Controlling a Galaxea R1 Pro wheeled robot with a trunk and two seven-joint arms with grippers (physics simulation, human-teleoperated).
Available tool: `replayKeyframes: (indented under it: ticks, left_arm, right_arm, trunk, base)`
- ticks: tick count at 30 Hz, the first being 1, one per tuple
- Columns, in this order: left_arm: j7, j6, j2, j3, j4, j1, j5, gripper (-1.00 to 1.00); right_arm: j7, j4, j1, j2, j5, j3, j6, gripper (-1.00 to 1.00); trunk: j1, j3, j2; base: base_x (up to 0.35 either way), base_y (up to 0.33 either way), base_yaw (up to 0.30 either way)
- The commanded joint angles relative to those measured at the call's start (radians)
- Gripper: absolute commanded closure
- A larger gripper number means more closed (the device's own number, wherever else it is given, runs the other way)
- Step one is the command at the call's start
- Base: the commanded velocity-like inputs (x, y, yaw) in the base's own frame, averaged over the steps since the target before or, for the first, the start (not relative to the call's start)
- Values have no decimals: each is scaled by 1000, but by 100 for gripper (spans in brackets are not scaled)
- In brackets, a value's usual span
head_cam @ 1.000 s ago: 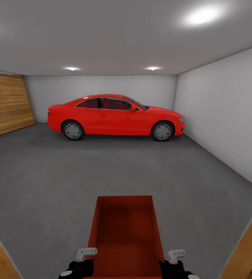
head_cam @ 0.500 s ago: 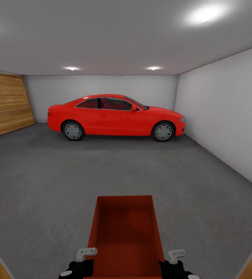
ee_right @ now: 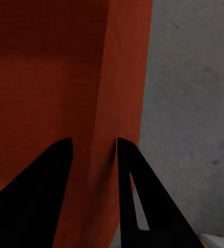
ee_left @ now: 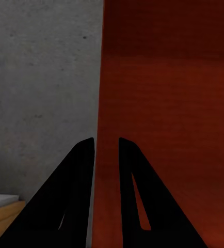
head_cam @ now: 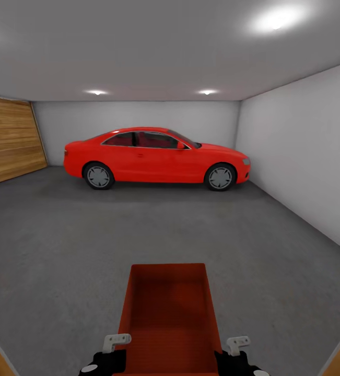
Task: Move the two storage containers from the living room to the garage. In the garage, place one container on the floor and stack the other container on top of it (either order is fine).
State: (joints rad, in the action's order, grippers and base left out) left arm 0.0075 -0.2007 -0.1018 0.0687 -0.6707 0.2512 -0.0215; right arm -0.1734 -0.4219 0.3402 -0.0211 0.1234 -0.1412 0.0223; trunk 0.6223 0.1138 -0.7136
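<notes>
Garage interior. One storage container (head_cam: 170, 313), orange-red and lidless, is carried low in front of the trunk above the grey floor (head_cam: 60, 250), red car (head_cam: 156, 156) well ahead by the far wall.

Left gripper (ee_left: 107, 147) pinches the left wall, one finger inside, one outside; right gripper (ee_right: 94, 147) does likewise on the right wall. Both fingers clenched on the bin.

Judged stiff, light, smooth plastic; thin walls may slip, so rim grips suit.

Wrist views reveal the pinch; the head view gives the room layout.
</notes>
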Motion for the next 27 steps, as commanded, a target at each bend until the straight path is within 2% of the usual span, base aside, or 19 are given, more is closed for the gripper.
replayKeyframes:
  ticks: [1,16,27]
  left_arm:
    - [6,-6,7,0,-98,1,-14,100]
    - [6,-6,6,0,-98,1,-14,100]
    - [6,-6,7,0,-98,1,-14,100]
  right_arm:
    - [2,4,1,-3,5,-20,2,100]
    - [0,4,0,-2,5,-20,2,100]
    - [0,4,1,-2,5,-20,2,100]
  trunk:
    - [0,2,-1]
    - [0,2,-1]
    - [0,2,-1]
  base:
    - [0,0,0]
    - [1,0,38]
    - [234,0,0]
